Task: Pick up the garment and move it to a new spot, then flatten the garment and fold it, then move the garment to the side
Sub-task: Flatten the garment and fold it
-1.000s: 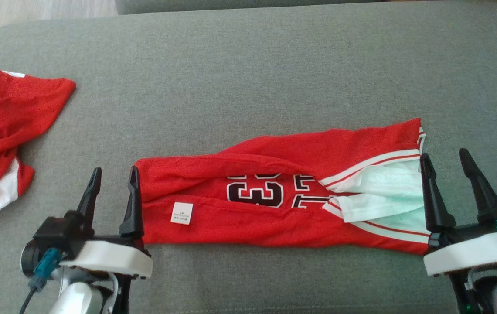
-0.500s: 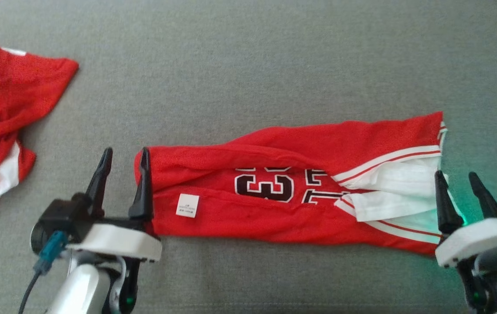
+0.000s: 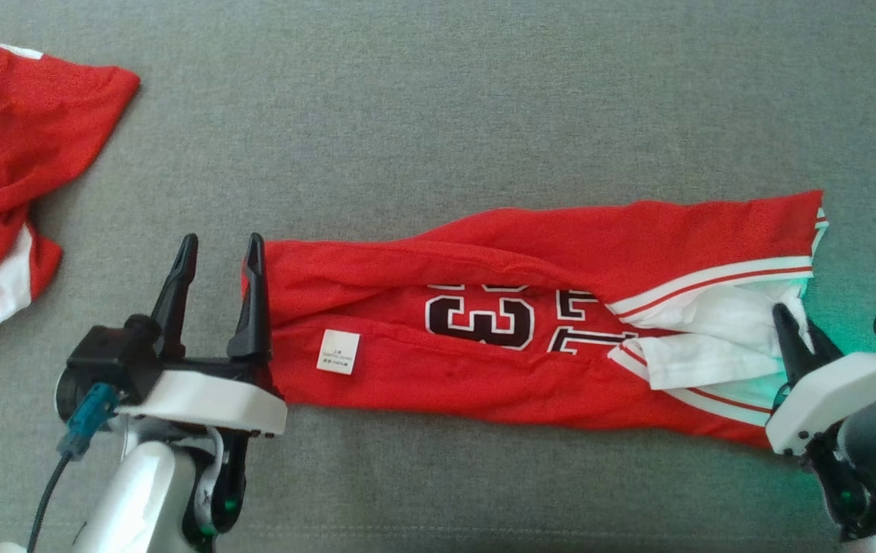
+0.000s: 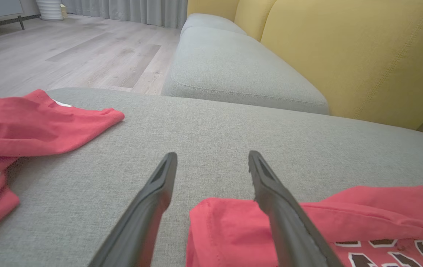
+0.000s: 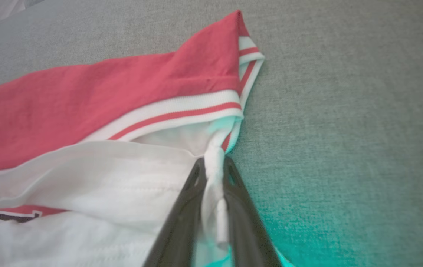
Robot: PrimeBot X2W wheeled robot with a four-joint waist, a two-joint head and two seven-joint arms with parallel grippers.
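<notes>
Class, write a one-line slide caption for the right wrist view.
Right gripper pinches the white inner edge of a red jersey lying on a grey cushion.

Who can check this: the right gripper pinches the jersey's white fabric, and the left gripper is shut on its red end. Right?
One slip: the left gripper stands open at the red end of the jersey, as the left wrist view shows. The right gripper does pinch the white fabric.

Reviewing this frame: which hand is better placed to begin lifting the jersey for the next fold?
Right. The right hand is closed on the jersey at its white right edge. The left hand is open, straddling the jersey's left corner without gripping it.
</notes>
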